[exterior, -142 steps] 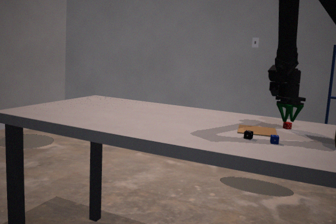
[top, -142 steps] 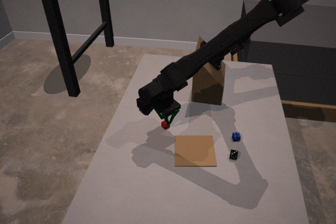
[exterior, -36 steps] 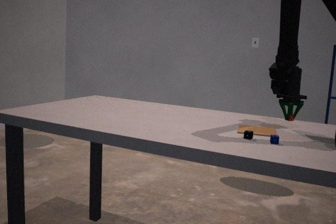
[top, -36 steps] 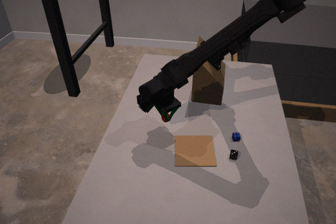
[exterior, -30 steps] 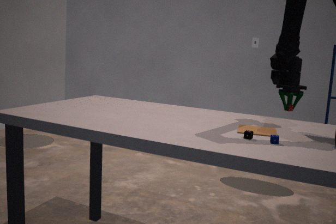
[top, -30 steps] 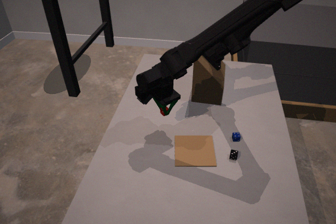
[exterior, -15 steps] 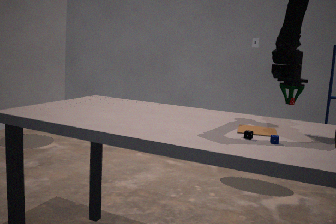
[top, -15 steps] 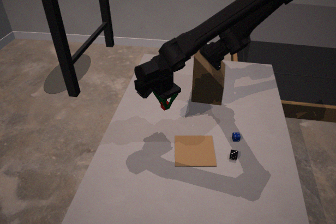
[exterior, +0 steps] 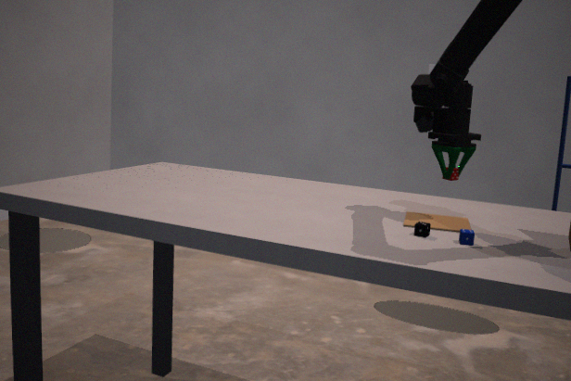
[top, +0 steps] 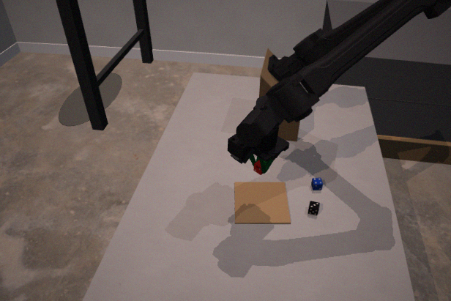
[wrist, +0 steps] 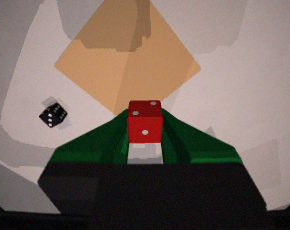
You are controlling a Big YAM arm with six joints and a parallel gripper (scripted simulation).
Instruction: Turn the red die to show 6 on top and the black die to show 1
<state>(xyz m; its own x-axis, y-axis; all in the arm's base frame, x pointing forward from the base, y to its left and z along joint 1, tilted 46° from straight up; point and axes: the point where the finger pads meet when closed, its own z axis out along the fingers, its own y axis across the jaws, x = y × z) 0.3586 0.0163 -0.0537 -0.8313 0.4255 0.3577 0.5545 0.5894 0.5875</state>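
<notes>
My gripper (top: pixel 261 168) (exterior: pixel 451 175) (wrist: pixel 144 115) is shut on the red die (top: pixel 258 168) (exterior: pixel 454 174) (wrist: pixel 145 131), held in the air above the table, beyond the mat's far edge in the top view. In the wrist view one die face shows a single pip and the darker face shows two. The tan mat (top: pixel 256 195) (exterior: pixel 451 222) (wrist: pixel 92 70) lies flat. The black die (top: pixel 313 208) (exterior: pixel 422 229) (wrist: pixel 53 115) sits on the table beside the mat, not on it; its top number is hard to read.
The blue die (top: pixel 317 184) (exterior: pixel 466 237) sits on the table near the black die, off the mat, with several pips on top; the wrist view does not show it. A brown upright board (top: pixel 289 131) stands behind the arm in the top view.
</notes>
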